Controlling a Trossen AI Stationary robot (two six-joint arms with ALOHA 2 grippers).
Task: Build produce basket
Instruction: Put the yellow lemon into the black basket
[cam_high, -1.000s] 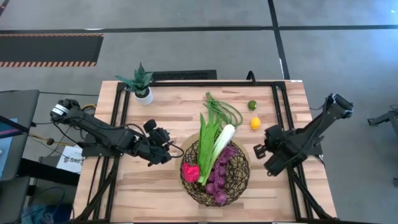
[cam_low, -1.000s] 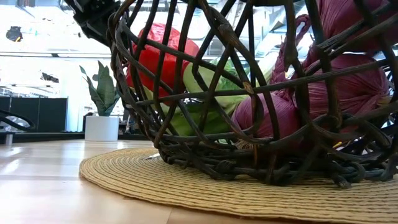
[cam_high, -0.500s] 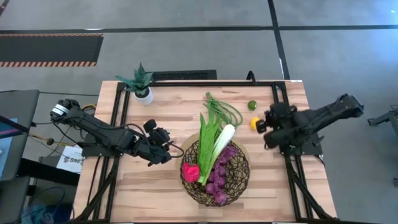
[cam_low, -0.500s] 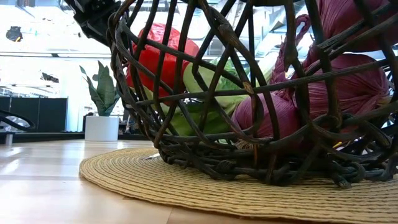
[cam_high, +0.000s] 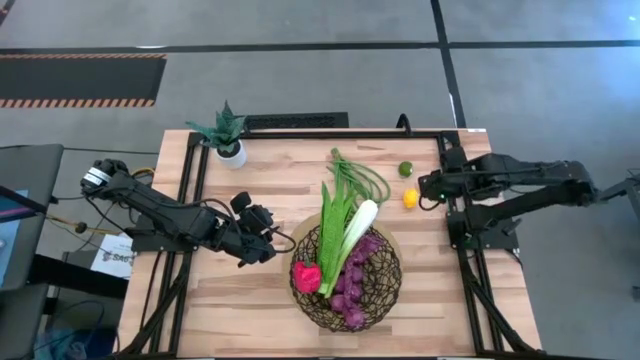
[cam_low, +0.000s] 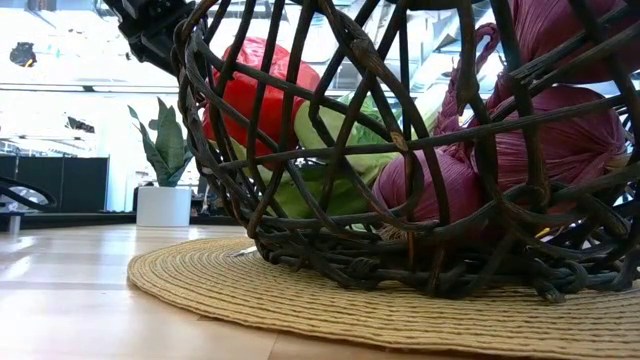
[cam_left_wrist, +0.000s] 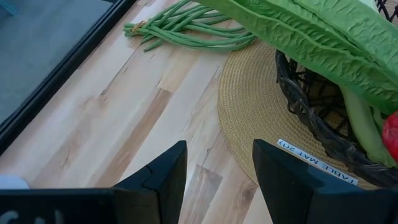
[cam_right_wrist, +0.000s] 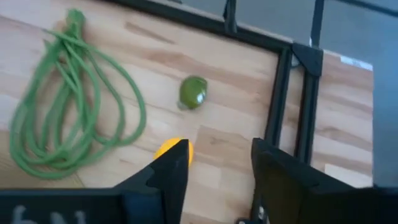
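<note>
Reaching out from the right edge since a second ago, the right arm now stretches toward the far right corner of the surface (cam_high: 260, 190). Its right pincer (cam_high: 428, 186), jaws half open, hovers beside the lemon (cam_high: 410, 198). Basket (cam_high: 375, 300) sits near the front edge, left pincer (cam_high: 268, 247) part open beside it. Round lemon may roll off if nudged

Dark woven-wire basket (cam_high: 346, 278) sits on its straw mat, holding purple onions (cam_high: 357, 283), a red pepper (cam_high: 306, 276), a leek (cam_high: 355, 232) and leafy stalk (cam_high: 330, 225) poking over the rim. Beans (cam_high: 358, 174), lemon (cam_high: 410, 198), lime (cam_high: 405, 169) lie loose beyond it.
</note>
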